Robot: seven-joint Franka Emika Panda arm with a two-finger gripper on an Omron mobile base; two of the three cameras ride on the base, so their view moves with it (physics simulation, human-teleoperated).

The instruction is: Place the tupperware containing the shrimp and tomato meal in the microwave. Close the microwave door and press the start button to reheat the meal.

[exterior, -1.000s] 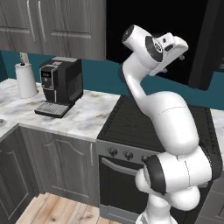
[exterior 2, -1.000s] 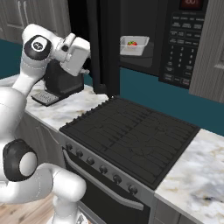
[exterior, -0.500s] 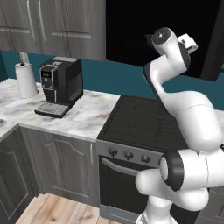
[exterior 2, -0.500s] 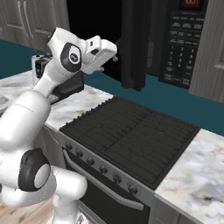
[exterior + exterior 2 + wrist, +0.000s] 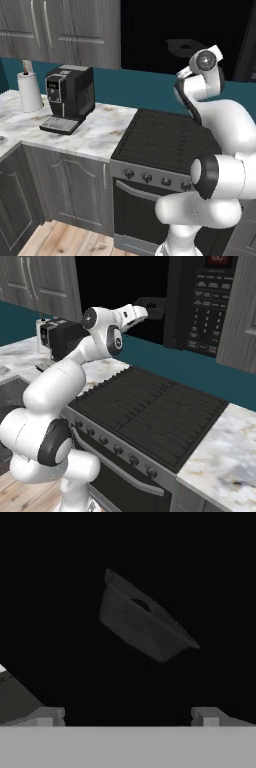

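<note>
Ahead of the open pincer lies the dark glass of the microwave door, shut or nearly so. One grey container stands straight ahead, well apart. The microwave door stands between the pincer and the container.

Two rear base views sharing the stove; hand view close, perhaps into the microwave.

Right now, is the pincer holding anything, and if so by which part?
Nothing is held. The pincer stands open with an empty gap between its fingertips, pointing at the dark glass of the microwave door.
</note>
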